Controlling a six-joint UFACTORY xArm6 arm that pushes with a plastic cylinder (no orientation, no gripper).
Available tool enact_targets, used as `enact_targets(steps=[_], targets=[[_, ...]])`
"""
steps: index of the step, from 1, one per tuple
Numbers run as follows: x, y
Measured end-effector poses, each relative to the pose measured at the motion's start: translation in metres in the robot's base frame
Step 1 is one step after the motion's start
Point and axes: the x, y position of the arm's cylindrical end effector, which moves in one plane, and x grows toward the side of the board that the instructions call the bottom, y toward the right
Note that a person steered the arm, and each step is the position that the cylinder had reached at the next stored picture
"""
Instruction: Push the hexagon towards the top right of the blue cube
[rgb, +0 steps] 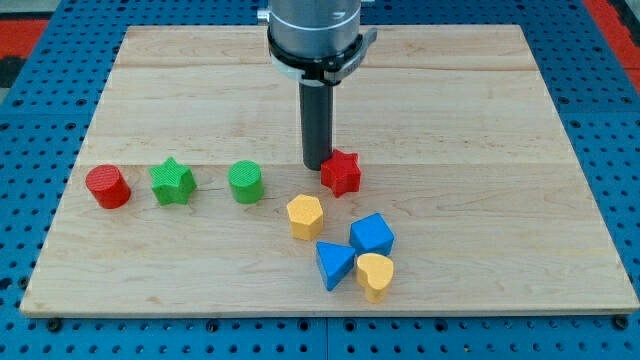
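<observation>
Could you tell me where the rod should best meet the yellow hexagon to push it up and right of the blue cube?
Contact the yellow hexagon on its left face, coming from the view's left. The blue cube sits to its lower right. My tip is now above it, beside the red star.

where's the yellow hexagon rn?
The yellow hexagon sits lower centre of the board, just to the view's upper left of the blue cube, below and left of the red star and my tip.

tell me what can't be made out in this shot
- Camera view: whether my tip touches the red star; they overlap.
- The arm above its grey collar: cut off by the view's top.
</observation>
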Motion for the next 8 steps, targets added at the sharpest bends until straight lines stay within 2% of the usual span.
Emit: enact_targets(steps=[2,4,6,7,8], targets=[[0.006,-0.001],[0.045,-0.009],[0.044,-0.045],[0.076,-0.068],[0.081,-0.077]])
